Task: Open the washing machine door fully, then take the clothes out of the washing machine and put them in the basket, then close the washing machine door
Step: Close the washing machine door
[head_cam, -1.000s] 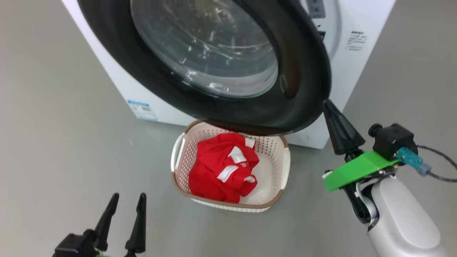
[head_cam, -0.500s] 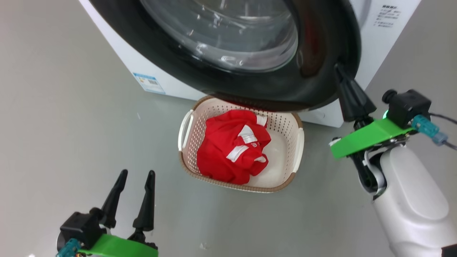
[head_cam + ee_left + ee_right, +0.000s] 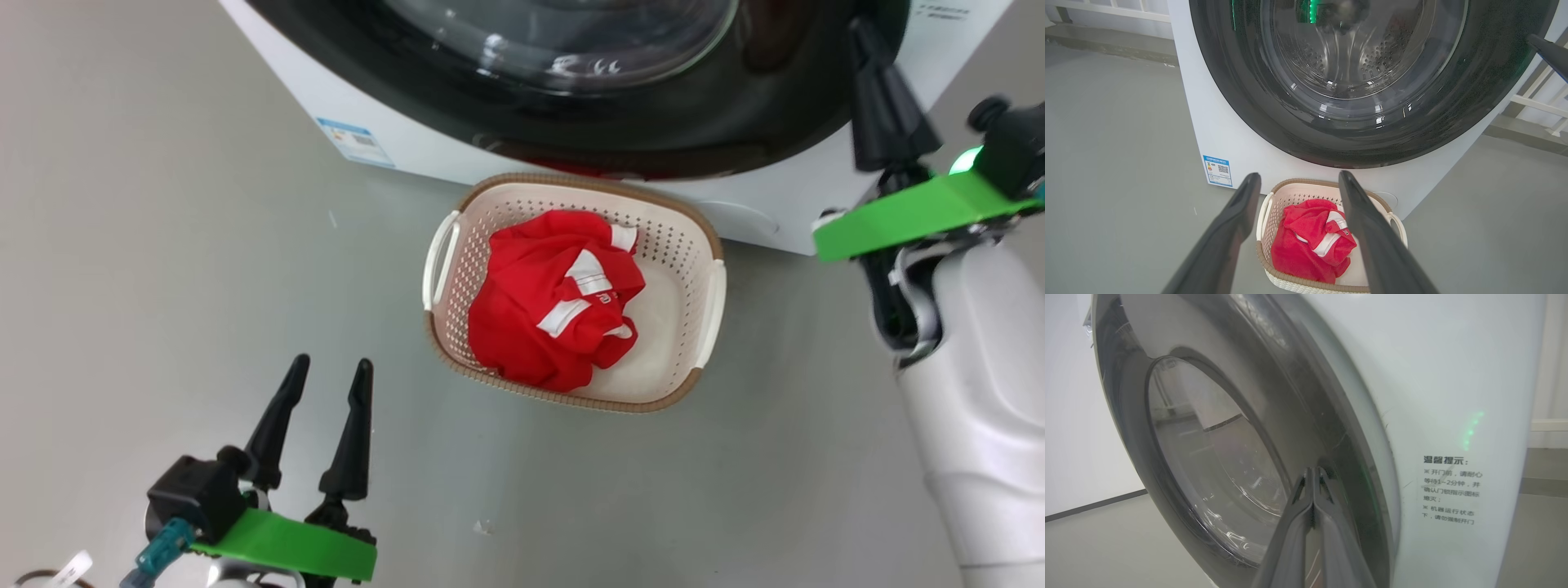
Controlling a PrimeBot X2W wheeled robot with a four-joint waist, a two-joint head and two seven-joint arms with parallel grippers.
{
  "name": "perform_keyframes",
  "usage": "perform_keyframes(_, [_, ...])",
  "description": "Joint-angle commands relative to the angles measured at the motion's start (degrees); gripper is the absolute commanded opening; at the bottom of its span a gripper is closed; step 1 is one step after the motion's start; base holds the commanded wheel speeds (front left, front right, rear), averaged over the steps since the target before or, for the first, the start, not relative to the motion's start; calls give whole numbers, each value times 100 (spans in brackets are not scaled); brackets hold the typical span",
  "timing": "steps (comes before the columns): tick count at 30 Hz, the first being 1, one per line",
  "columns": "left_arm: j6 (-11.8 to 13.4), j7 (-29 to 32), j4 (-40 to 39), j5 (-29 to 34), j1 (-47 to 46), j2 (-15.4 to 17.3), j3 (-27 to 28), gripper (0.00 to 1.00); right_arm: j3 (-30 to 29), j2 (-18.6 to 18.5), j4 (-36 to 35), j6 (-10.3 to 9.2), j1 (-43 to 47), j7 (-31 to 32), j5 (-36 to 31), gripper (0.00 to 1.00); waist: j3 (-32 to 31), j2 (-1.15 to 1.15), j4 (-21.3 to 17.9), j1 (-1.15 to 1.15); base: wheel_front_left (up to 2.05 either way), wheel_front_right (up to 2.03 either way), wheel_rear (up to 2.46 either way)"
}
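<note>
A: Where are the task's things found?

B: The clothes (image 3: 547, 318) are seen heaped in the basket (image 3: 714, 298). It is set on the floor (image 3: 163, 245) just beside the front of the washing machine (image 3: 1220, 122), under the lower rim of the washing machine door (image 3: 1363, 69). The door is swung almost flat to that front. Whether it is latched cannot be told, since the seam is lost in glare.

A: And the jaws?

B: The right gripper (image 3: 1312, 473) is pressed together with nothing held, its tip laid against the door's glossy black rim on the right. The left gripper (image 3: 332, 363) is spread wide and empty, high over bare floor, well apart from the basket.

A: How is the door judged to handle?

B: It is judged rigid and fairly heavy, with a slick rim from which closed fingers could slide. A push is best placed on the flat rim, not on the bulging glass.

A: Room?

B: Little is left between the door's bottom edge and the basket's rim. Open floor is offered to the left and on the robot's side of the basket.
</note>
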Motion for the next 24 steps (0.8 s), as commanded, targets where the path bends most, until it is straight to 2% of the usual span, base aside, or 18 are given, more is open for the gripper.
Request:
perform_keyframes(1, [-32,-69,-147,-60,-125,81,162,100,40,48,-154,20,-159,-36,-86,0,70,0,68,0,0,0,0])
perform_keyframes(11, [-32,-69,-136,-90,-223,52,156,100,-246,51,-249,20,-464,-36,-154,0,164,0,148,0,0,0,0])
perform_keyframes(18, [-32,-69,-66,-62,-149,63,192,100,114,52,-178,20,-221,-36,-119,0,-35,0,77,0,0,0,0])
perform_keyframes(20, [-32,-69,-40,-55,-120,87,199,100,281,34,-147,20,-77,-36,-91,13,-124,0,44,0,0,0,0])
perform_keyframes(21, [-32,-69,-30,-52,-107,102,204,100,351,26,-142,20,2,-36,-76,32,-167,0,27,0,0,0,0])
perform_keyframes(22, [-32,-69,-24,-50,-94,120,213,100,409,20,-142,20,85,-36,-59,43,-212,0,5,0,0,0,0])
perform_keyframes(23, [-32,-69,-14,-48,-79,139,225,100,458,14,-147,20,173,-36,-44,60,-260,0,-18,0,0,0,0])
perform_keyframes(24, [-32,-69,-10,-42,-63,160,236,100,498,10,-152,20,266,-36,-28,92,-310,0,-43,0,0,0,0])
